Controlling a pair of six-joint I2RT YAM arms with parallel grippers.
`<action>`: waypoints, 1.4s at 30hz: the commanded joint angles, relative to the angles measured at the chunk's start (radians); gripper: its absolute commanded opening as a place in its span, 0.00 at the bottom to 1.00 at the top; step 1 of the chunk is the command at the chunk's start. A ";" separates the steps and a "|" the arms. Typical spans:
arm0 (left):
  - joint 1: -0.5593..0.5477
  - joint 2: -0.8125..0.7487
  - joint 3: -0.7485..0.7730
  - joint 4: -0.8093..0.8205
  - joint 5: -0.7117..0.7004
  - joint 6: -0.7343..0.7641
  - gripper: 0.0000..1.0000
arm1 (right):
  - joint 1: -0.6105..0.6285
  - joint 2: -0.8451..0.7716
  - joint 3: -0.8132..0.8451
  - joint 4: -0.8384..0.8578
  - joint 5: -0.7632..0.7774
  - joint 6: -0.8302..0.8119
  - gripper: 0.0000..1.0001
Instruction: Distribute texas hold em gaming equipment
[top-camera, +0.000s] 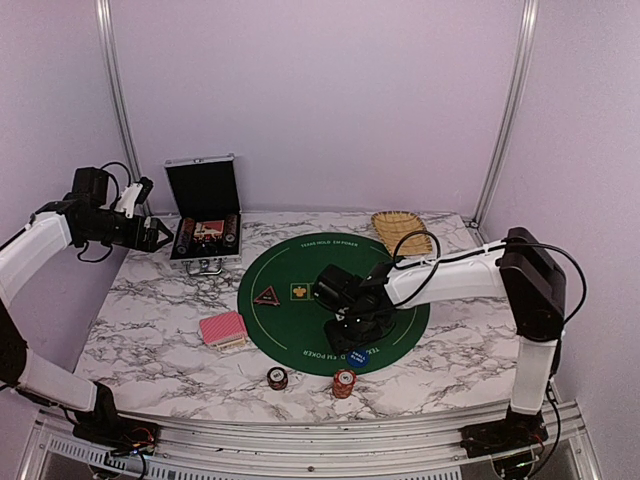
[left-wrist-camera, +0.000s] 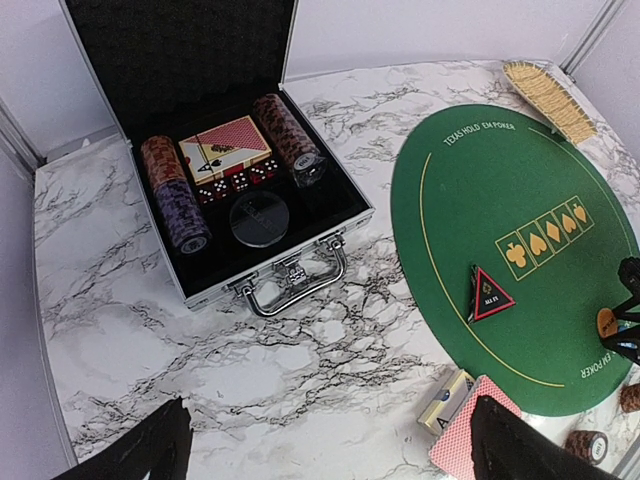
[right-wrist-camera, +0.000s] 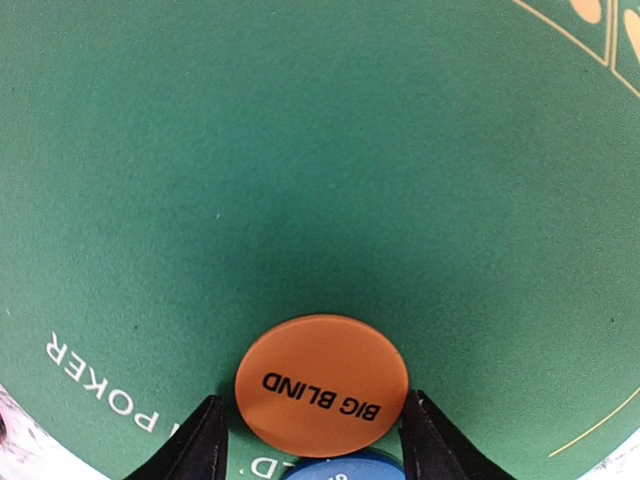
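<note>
The orange "BIG BLIND" disc (right-wrist-camera: 322, 385) lies on the green poker mat (right-wrist-camera: 300, 150), its near edge over a blue disc (right-wrist-camera: 340, 468). My right gripper (right-wrist-camera: 315, 405) straddles the orange disc. The right fingertip (right-wrist-camera: 418, 415) touches its rim and the left fingertip (right-wrist-camera: 208, 420) stands a sliver off it. A black triangular marker (top-camera: 266, 296) rests on the mat's left side. Red-backed cards (top-camera: 222, 329) lie on the marble, with two small chip stacks (top-camera: 277, 378) (top-camera: 343, 383) near the front. My left gripper (left-wrist-camera: 328, 425) hangs open above the marble, holding nothing.
The open silver case (left-wrist-camera: 300, 262) at the back left holds chip rolls, a card deck (left-wrist-camera: 225, 148), dice and a black disc. A tan woven tray (top-camera: 402, 232) sits at the back right. A card box (left-wrist-camera: 445, 400) lies beside the red-backed cards.
</note>
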 joint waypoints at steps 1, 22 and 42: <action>0.004 0.002 0.027 -0.024 0.005 0.011 0.99 | -0.021 0.020 0.002 0.033 0.009 0.016 0.54; 0.005 -0.022 0.018 -0.024 -0.028 0.020 0.99 | -0.154 0.127 0.142 0.059 0.141 -0.070 0.46; 0.003 -0.020 0.036 -0.047 -0.039 0.033 0.99 | -0.302 0.374 0.591 0.045 0.098 -0.221 0.48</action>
